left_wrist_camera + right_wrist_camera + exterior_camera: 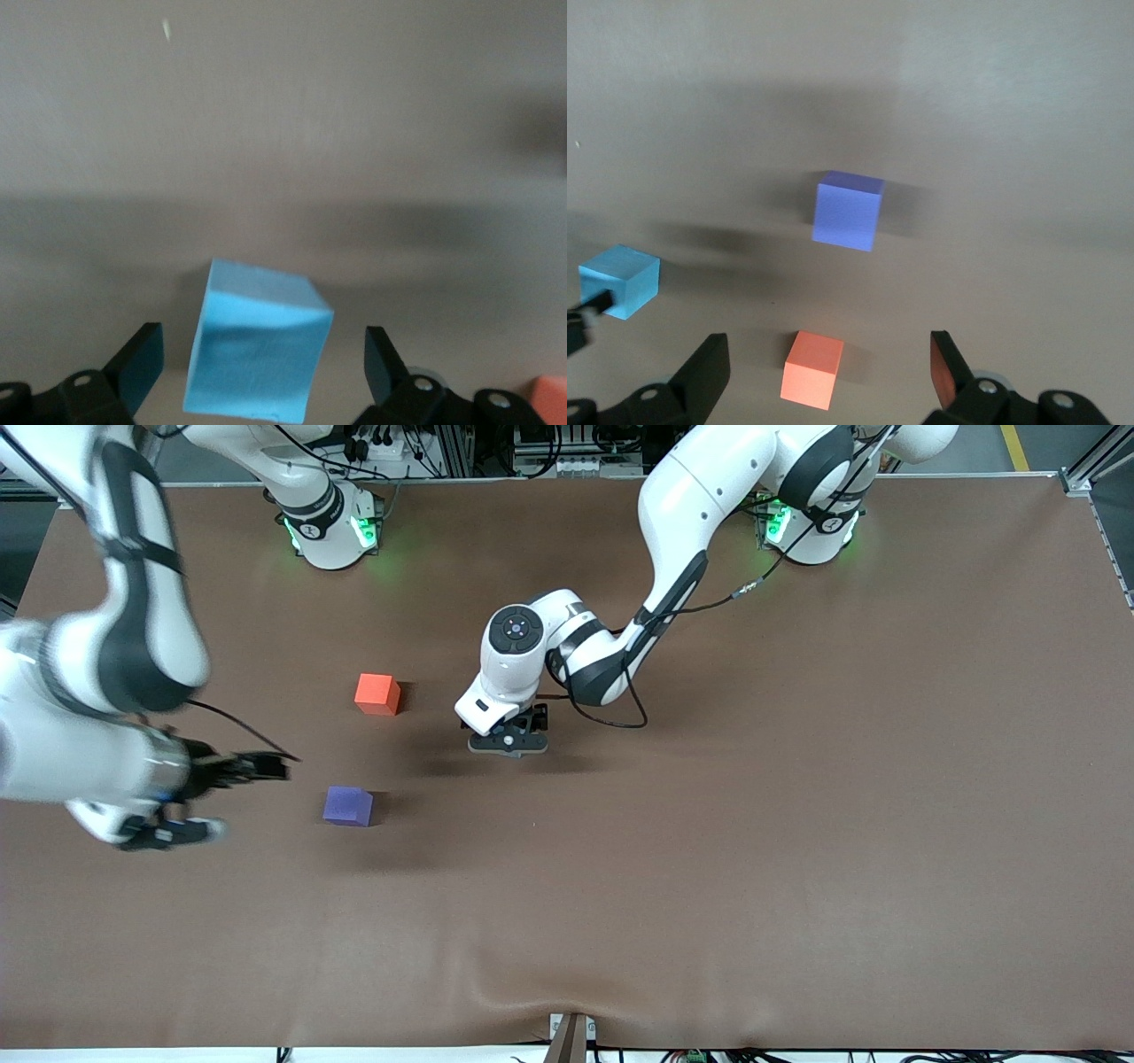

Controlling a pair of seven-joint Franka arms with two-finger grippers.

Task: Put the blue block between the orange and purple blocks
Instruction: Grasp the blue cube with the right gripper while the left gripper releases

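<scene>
The blue block [257,350] rests on the table between the open fingers of my left gripper [261,350], with a gap on each side. In the front view my left gripper [509,742] hides it, in the middle of the table beside the orange block [377,693]. The purple block [347,805] lies nearer the front camera than the orange block. My right gripper [221,797] is open and empty, up in the air toward the right arm's end, beside the purple block. The right wrist view shows the orange block [812,370], the purple block [848,211] and the blue block [620,281].
The brown table [753,824] bears nothing else. A corner of the orange block [551,394] shows at the edge of the left wrist view. The left arm's cable [611,717] loops just above the table by its wrist.
</scene>
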